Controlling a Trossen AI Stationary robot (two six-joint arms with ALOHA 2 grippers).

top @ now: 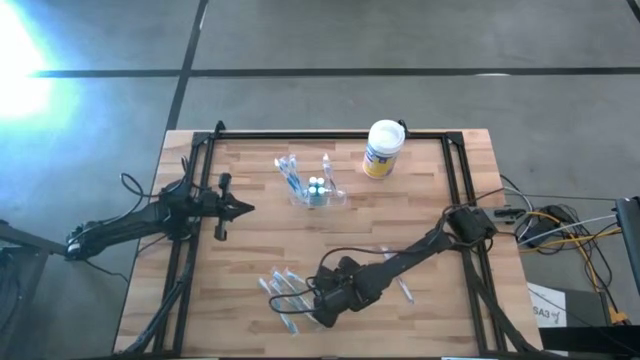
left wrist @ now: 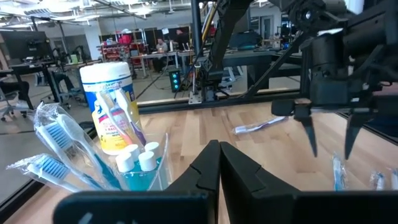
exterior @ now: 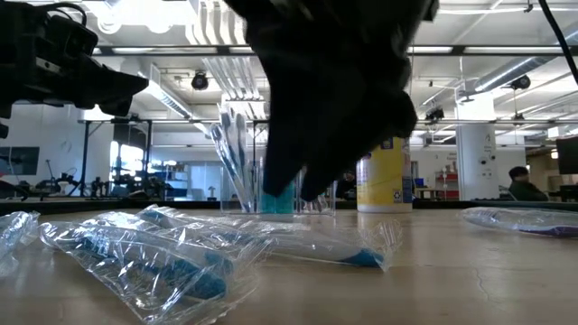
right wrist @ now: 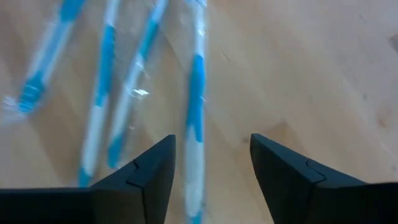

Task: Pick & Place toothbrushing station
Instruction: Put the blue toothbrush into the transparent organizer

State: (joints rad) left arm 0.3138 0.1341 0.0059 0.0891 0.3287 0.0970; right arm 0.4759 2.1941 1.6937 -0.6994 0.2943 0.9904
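The toothbrushing station (top: 318,192), a small clear plastic holder, stands upright on its base at the table's far middle. Wrapped blue toothbrushes (left wrist: 59,146) lean in it, beside white-capped tubes (left wrist: 138,157). My right gripper (right wrist: 211,146) is open and tilted down over several wrapped blue toothbrushes (top: 285,295) lying flat near the table's front edge. One of them (right wrist: 196,118) lies under the gap between its fingers, untouched. My left gripper (left wrist: 219,155) is shut and level at the table's left, pointing toward the holder.
A white canister (top: 383,148) with a yellow-blue label stands behind the holder, toward the far right. One more wrapped toothbrush (top: 402,286) lies beside the right arm. A black frame (top: 330,135) borders the table's far and side edges.
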